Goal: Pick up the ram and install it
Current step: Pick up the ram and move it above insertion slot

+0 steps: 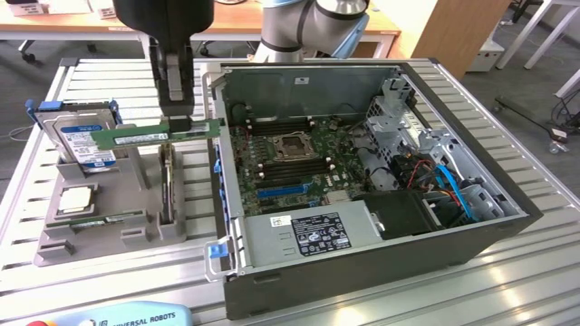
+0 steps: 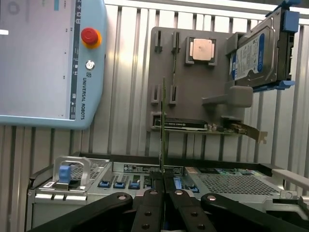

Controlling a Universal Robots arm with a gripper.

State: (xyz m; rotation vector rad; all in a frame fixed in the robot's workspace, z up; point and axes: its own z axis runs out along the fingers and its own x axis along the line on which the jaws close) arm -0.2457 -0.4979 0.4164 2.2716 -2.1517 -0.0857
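Note:
The ram (image 1: 127, 138) is a long green stick with a pale label, hanging level in the air above the grey parts holder (image 1: 100, 234), just off the open computer case's (image 1: 507, 197) wall on the exterior view's left. My gripper (image 1: 178, 124) comes down from above and is shut on the stick near its end closest to the case. The wrist view has the ram (image 2: 163, 125) edge-on, rising from between my gripper's (image 2: 163, 187) closed black fingers. The motherboard (image 1: 313, 178) lies inside the case, with its long memory slots (image 1: 272, 128) beside the processor socket.
The holder carries a blue-framed hard drive (image 1: 81, 139), a processor chip (image 1: 75, 198), another green stick (image 1: 104, 221) and a dark expansion card (image 1: 167, 187). A teach pendant (image 1: 127, 316) lies at the table's near edge. The power supply (image 1: 308, 234) and cables fill the case's near side.

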